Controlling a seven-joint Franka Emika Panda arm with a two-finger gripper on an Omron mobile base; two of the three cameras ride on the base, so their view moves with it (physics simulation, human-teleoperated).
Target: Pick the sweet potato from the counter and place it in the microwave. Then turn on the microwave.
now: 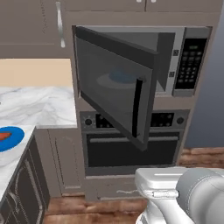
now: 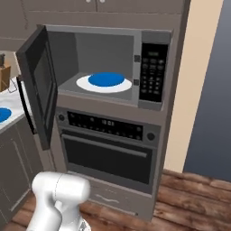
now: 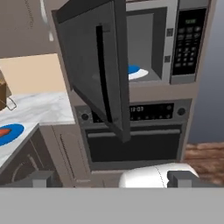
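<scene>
Grey-veined white counter (image 1: 39, 107), reddish-orange sweet potato (image 1: 3, 136).

1 microwave (image 2: 108, 67), 2 blue plates (image 2: 106, 79), 1 sweet potato (image 1: 3, 136)

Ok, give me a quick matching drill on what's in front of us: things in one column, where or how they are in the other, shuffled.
Things:
1. sweet potato
2. microwave door
3. keypad
4. oven

Places or states:
a. swung open to the left
b. right of the microwave cavity
c. on a blue plate on the counter
d. below the microwave, shut

Pairs: 1-c, 2-a, 3-b, 4-d
</scene>
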